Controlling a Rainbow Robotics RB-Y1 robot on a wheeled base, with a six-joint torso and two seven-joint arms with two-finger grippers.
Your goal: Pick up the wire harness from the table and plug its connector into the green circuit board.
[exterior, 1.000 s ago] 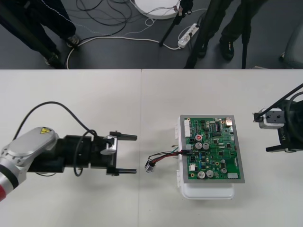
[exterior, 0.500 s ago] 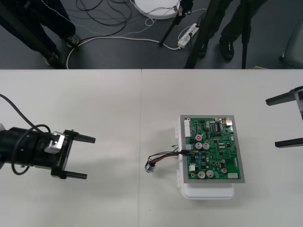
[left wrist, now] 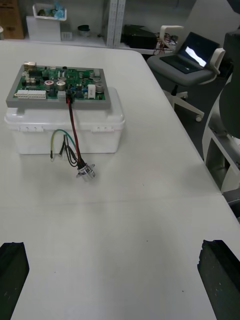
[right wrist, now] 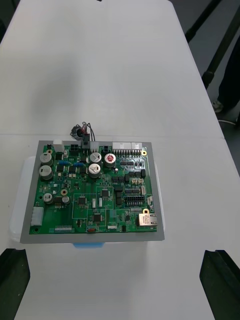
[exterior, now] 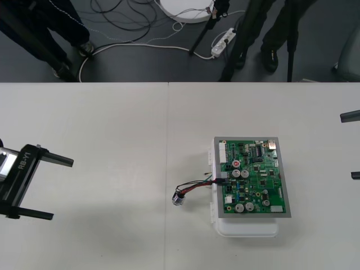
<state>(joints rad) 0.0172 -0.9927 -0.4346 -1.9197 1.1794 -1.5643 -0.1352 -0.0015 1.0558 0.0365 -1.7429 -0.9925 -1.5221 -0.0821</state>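
While harness [exterior: 193, 186] sits plugged, left hand [exterior: 62, 188] stands apart.

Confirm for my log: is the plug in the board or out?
In: the plug sits on the board's edge, wires trailing to the socket on the table.

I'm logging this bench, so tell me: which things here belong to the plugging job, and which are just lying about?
Job:
board on its base
harness: plug at the board's edge, socket on the table
left tool and right tool, both open, out at their own sides

Lying about:
cables on the floor
power strip
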